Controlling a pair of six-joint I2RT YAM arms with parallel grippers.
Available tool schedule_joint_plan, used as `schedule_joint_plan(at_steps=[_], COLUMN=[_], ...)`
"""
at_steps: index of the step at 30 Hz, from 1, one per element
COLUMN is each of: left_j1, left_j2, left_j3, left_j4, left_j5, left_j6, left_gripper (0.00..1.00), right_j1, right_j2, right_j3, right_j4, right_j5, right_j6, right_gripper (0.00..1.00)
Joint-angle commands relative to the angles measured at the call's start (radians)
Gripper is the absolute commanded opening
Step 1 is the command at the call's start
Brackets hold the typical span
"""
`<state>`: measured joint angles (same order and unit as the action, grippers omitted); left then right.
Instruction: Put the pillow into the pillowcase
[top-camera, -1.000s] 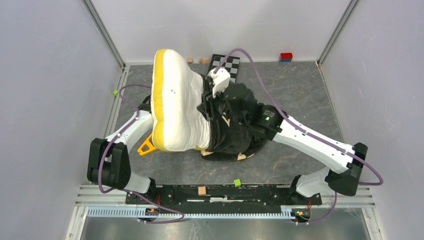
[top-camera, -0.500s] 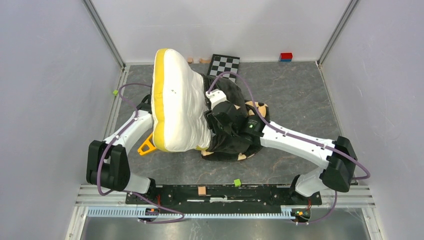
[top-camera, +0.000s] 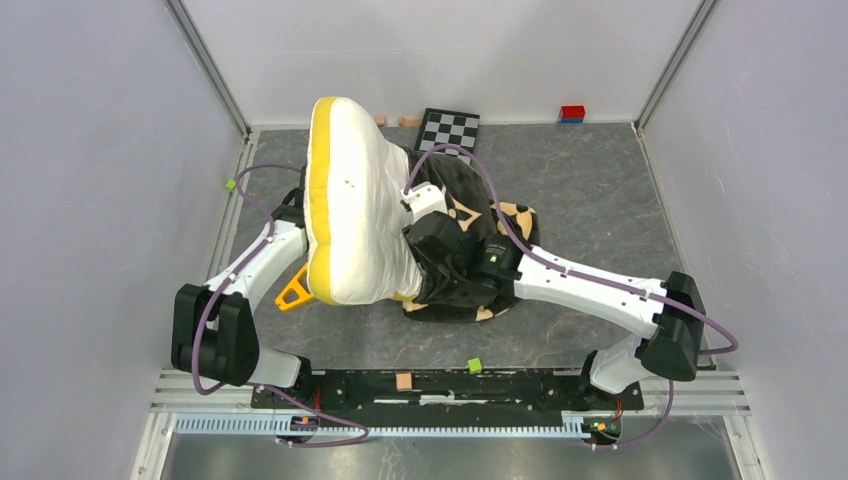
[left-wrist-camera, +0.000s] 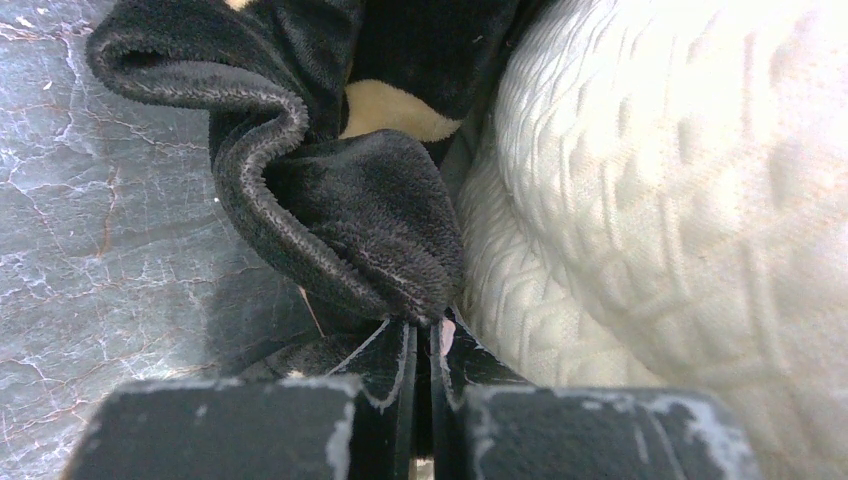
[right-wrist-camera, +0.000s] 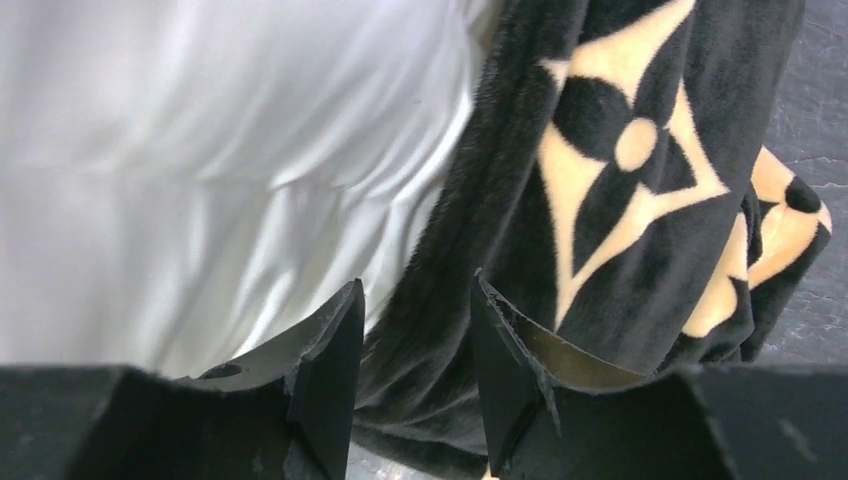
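**A:** Surface?
**B:** Tabletop (top-camera: 600, 190), dark grey, marbled with pale veins.
**A:** Middle?
**B:** Pillowcase (top-camera: 455, 300) heaped there, black plush with tan motifs, bunched against the white pillow.
**A:** Far edge?
**B:** Checkered board (top-camera: 449, 128) at the back wall. Small wooden blocks (top-camera: 410, 121) just left of it. Red-and-blue block (top-camera: 572, 113) well to its right.
**A:** Elsewhere?
**B:** Left green cube (top-camera: 230, 184) at the left edge. Near green cube (top-camera: 476, 365) by the front rail. Orange triangular piece (top-camera: 295, 290) left of the pillowcase, partly hidden.
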<state>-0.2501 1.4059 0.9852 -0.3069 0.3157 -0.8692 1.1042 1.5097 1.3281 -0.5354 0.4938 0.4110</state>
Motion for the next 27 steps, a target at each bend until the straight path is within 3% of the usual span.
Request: schedule_joint_plan(at_steps=[1,7,21,22,25,27], left_j1=[-0.006,-0.008,-0.014,-0.014,-0.021,-0.029], left_j2=[-0.037,-0.037,-0.048,-0.049,-0.040,-0.027], left_j3=[0.054,0.055,0.061,0.062,0.074,0.088], left_j4=[0.035,0.038,0.038,0.038,0.039,0.038], left_j5=[0.014,0.015,0.019,0.019,0.015,0.011], left_j6=[0.041,0.036,0.032,0.032,0.033,0.033], left_gripper=[0.02,0.02,0.02,0.03,0.03,0.02], right_j1=[0.054,0.056,0.024,0.019,0.025,0.068], right_j2=[-0.044,-0.046,-0.019,-0.023,-0.035,-0.066], right_j3=[0.044,-0.025,-0.115,-0.121,-0.053,0.032], right_j4=[-0.050,-0.013,0.034,0.043,0.017,0.024], right_j5=[0.092,0.058,-0.004,-0.018,-0.090,-0.116], right_j6=[0.058,0.125,0.155,0.151,0.125,0.081], right_gripper=[0.47,0.32,0.37,0.34,0.00,0.00])
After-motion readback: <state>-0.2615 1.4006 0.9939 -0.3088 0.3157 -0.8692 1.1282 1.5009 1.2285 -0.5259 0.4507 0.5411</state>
